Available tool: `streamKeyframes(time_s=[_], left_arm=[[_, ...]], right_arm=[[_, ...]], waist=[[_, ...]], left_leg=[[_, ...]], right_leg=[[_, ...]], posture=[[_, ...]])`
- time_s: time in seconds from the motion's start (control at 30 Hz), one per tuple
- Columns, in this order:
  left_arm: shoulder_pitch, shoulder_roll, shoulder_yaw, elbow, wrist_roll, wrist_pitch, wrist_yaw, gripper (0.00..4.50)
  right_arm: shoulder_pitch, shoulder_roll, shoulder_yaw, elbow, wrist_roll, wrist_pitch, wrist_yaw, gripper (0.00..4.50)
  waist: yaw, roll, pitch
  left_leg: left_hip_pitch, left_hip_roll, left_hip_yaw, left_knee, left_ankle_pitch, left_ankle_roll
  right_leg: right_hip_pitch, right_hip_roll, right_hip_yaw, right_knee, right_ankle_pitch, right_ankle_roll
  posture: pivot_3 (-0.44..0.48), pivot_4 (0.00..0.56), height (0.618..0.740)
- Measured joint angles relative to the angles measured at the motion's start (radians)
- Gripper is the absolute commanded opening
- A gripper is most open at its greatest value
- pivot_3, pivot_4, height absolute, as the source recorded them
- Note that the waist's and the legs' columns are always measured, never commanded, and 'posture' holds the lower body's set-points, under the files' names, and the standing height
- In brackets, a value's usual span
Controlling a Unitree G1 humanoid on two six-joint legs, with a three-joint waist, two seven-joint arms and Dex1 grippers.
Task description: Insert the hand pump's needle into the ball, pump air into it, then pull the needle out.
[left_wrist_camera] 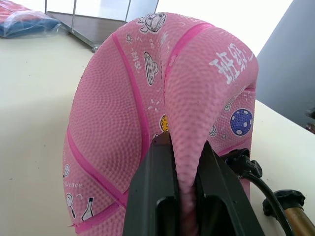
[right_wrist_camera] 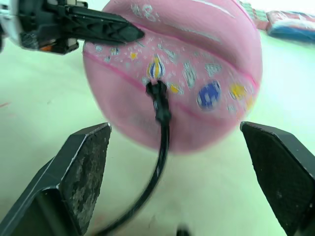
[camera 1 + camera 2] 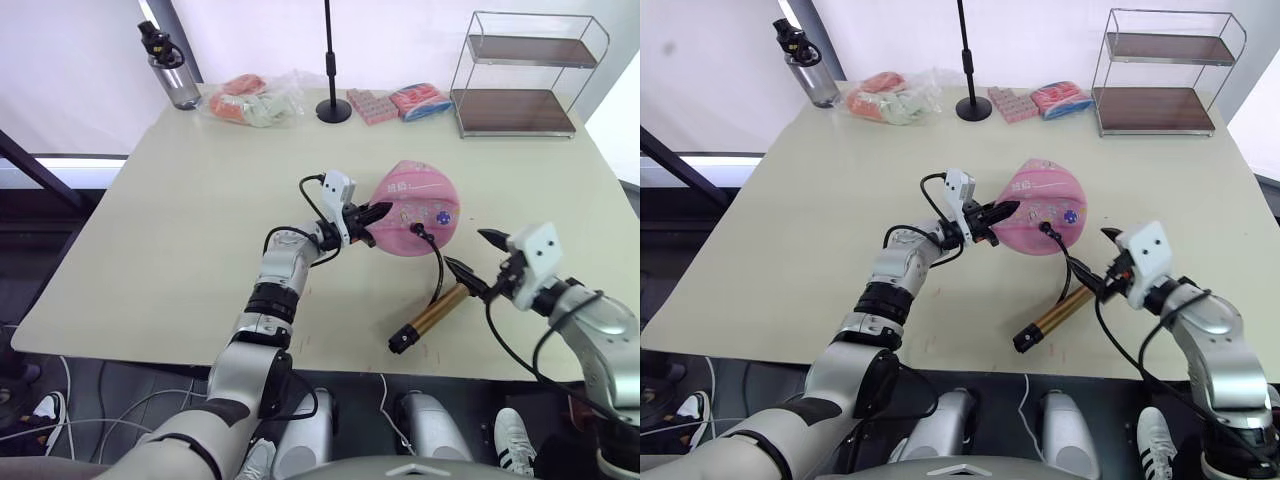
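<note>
Left wrist view, ball (image 1: 147, 113), pale lettering

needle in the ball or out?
In. The needle fitting sits against the ball, hose trailing down; the pin itself is hidden.

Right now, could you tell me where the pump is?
The pump lies on the table's near edge, in front of the ball, just left of the right gripper.
</note>
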Motion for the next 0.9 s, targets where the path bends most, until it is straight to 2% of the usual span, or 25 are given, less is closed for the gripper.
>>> streamKeyframes(time_s=[0.1, 0.23, 0.33, 0.67, 0.9], left_arm=[[-0.003, 0.003, -0.015, 0.000, 0.006, -0.002, 0.000, 0.00], [-0.006, 0.009, -0.022, -0.001, 0.006, -0.003, 0.000, 0.00], [-0.006, 0.012, -0.028, -0.006, 0.006, 0.002, -0.006, 0.00], [-0.023, 0.027, -0.046, 0.003, 0.022, -0.004, -0.034, 0.00], [-0.157, 0.069, -0.071, 0.225, 0.069, -0.126, -0.126, 0.00]], right_arm=[[0.099, -0.010, -0.113, -0.030, 0.135, -0.052, 0.079, 4.41], [0.191, -0.053, -0.203, -0.020, 0.220, -0.110, 0.176, 4.41], [0.207, -0.058, -0.259, -0.002, 0.276, -0.140, 0.207, 4.41], [0.249, -0.078, -0.277, 0.017, 0.331, -0.223, 0.246, 4.41], [0.267, -0.073, -0.255, 0.040, 0.330, -0.290, 0.265, 4.41]], waist=[[0.005, -0.001, 0.000], [0.004, -0.001, 0.001], [0.000, -0.002, 0.001], [0.002, -0.002, 0.001], [-0.001, -0.002, 0.001]], left_leg=[[0.000, 0.000, -0.002, 0.000, 0.000, 0.000], [0.001, -0.001, 0.000, 0.000, 0.000, 0.000], [0.002, -0.001, 0.000, 0.000, 0.000, 0.000], [0.001, -0.001, 0.000, 0.000, 0.000, 0.000], [0.002, -0.001, 0.000, 0.001, 0.000, 0.001]], right_leg=[[0.001, 0.000, -0.002, 0.000, 0.000, 0.000], [0.002, -0.001, 0.000, 0.000, 0.000, 0.000], [0.002, -0.001, 0.000, 0.001, 0.000, 0.000], [0.002, -0.001, 0.000, 0.001, 0.000, 0.000], [0.002, -0.001, 0.000, 0.002, 0.000, 0.000]], posture=[[0.000, 0.150, 0.731], [0.000, 0.150, 0.731], [0.000, 0.150, 0.731], [0.000, 0.150, 0.731], [0.000, 0.150, 0.731]])
